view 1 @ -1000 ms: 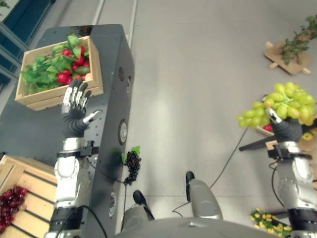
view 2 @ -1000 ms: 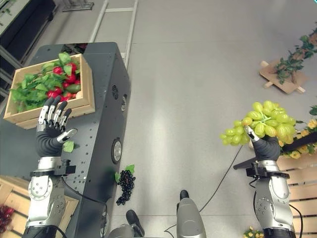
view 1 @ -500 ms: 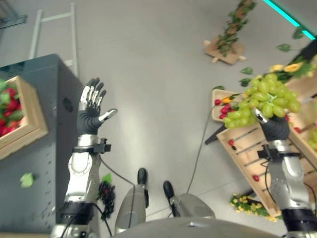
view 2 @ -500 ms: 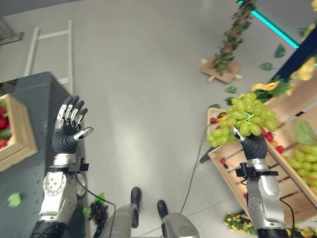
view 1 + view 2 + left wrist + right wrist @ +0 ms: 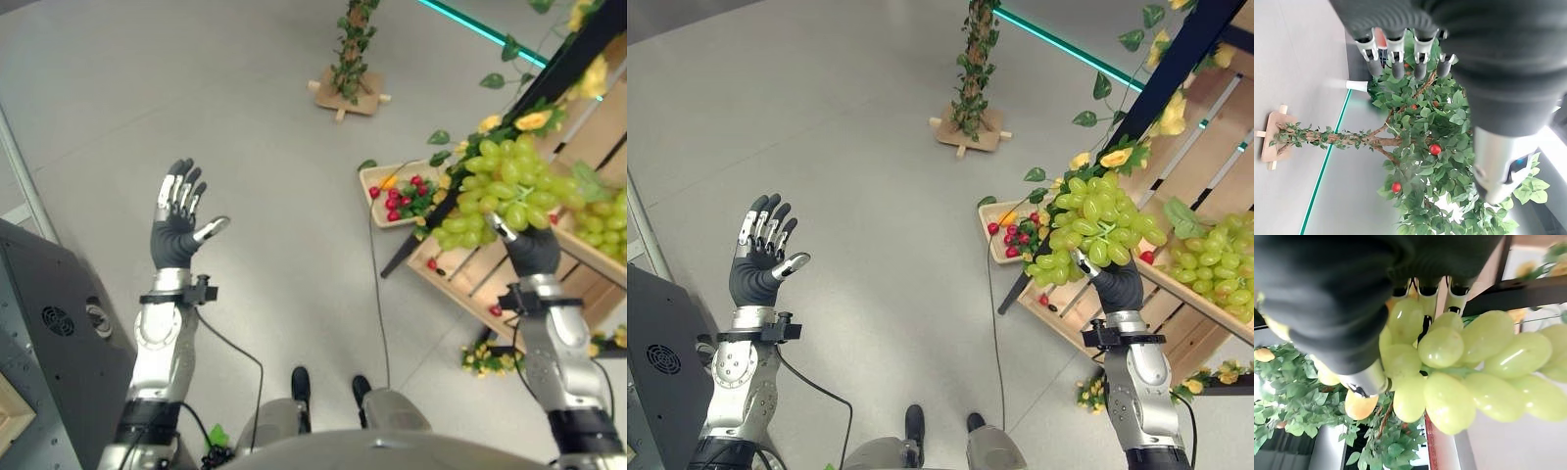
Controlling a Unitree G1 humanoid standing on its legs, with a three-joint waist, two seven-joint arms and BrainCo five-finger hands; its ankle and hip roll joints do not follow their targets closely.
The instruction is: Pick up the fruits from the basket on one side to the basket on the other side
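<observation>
Your bunch of green grapes (image 5: 1099, 230) was up in the air at the right of the scene, carried high in your right hand (image 5: 1115, 284). The fingers were curled round the bunch at its stem end; in the right wrist view the grapes (image 5: 1459, 367) bulged out past the fingers and thumb, so the grip looked to be on the core of the bunch, not on single berries. Holding it like that let the loose grapes dangle below the fist, which probably left them free to swing.

The bunch hung over the near edge of the slatted wooden crate (image 5: 1176, 313) at the right, which sat in a dark frame. A second bunch of green grapes (image 5: 1215, 269) already lay in that crate, further right. That suggests this crate was your target, and that the carry was nearly over, with the release yet to come.

A small tray of red fruit (image 5: 402, 193) sat on the floor just left of the crate, with a few loose red fruits (image 5: 432, 263) below it.

Your left hand (image 5: 176, 217) was raised at the left, palm open, fingers straight and spread, holding nothing; likely parked clear. The dark cabinet (image 5: 49, 323) showed at the near left corner, and a leafy vine on a wooden stand (image 5: 350, 54) stood far off.
</observation>
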